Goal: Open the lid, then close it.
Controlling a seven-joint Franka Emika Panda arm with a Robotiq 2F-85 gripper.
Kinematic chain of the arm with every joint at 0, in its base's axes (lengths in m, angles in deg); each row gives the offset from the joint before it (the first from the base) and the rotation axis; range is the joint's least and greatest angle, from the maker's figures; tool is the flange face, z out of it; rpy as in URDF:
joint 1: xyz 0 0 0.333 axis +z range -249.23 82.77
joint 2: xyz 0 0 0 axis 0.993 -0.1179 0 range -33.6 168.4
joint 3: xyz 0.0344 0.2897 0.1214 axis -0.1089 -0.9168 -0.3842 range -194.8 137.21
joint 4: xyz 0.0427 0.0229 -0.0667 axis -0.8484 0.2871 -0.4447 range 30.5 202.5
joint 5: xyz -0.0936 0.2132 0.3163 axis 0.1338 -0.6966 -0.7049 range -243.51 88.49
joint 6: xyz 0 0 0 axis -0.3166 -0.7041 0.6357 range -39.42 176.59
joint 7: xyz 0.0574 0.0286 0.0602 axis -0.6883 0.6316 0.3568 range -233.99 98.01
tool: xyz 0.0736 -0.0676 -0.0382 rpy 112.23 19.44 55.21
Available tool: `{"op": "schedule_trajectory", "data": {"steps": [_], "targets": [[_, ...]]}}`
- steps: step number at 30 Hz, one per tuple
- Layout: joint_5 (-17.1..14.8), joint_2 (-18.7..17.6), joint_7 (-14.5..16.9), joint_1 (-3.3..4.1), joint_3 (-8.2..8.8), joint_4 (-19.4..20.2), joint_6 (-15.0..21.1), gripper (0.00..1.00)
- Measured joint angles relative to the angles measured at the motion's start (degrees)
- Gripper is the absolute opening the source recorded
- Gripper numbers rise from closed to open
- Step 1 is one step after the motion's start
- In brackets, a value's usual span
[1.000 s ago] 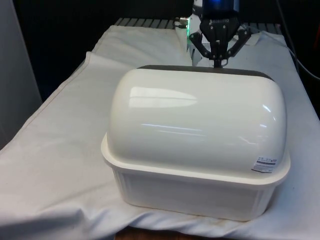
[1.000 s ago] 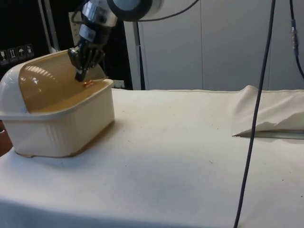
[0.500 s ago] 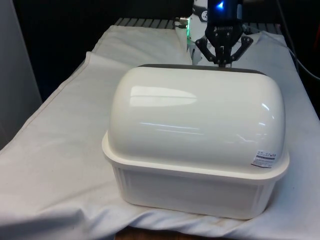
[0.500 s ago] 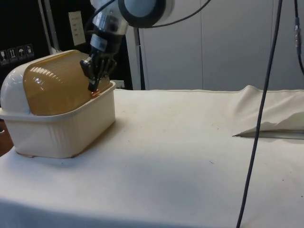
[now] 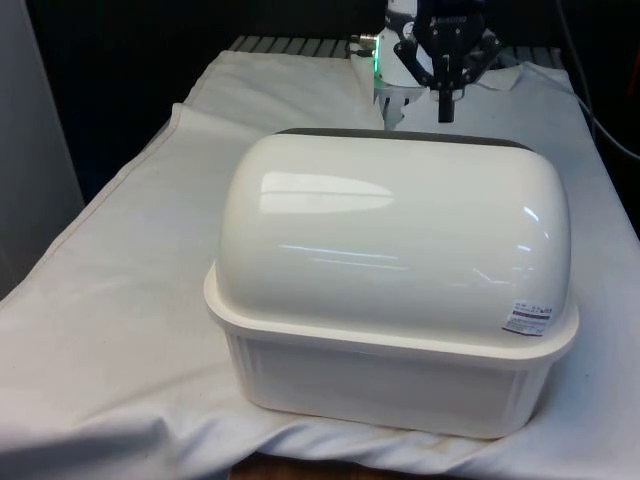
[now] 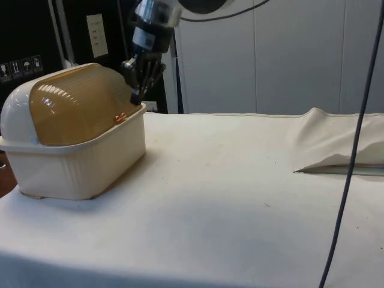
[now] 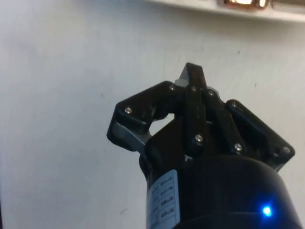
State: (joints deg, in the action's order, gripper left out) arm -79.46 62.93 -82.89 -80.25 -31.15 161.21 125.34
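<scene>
The lid (image 6: 78, 102) was seen fully closed on the bread box (image 6: 72, 165); the gripper (image 6: 137, 99) was pinched together, empty, just above the lid's handle (image 6: 120, 118). A careless retreat might have snagged that handle; the lid could have been reopened.

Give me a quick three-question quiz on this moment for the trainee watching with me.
1. True or false: the amber roll lid of the bread box is down.
2. Is the gripper (a) gripping the lid handle, (b) above the box's front edge, touching nothing, or (c) resting on the table?
3. Which way does the box's opening face in the front view?

Key: 1 true; 2 b; 3 away from that camera, towards the robot.
</scene>
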Motion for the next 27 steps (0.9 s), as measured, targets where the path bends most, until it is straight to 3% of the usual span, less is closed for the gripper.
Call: {"op": "schedule_trajectory", "data": {"steps": [17, 27], "targets": [[0.0, 12.9, 0.6, 0.0, -0.4, 8.7, -4.9, 0.0], [0.0, 18.3, 1.7, 0.0, -0.52, 10.6, -8.9, 0.0]]}}
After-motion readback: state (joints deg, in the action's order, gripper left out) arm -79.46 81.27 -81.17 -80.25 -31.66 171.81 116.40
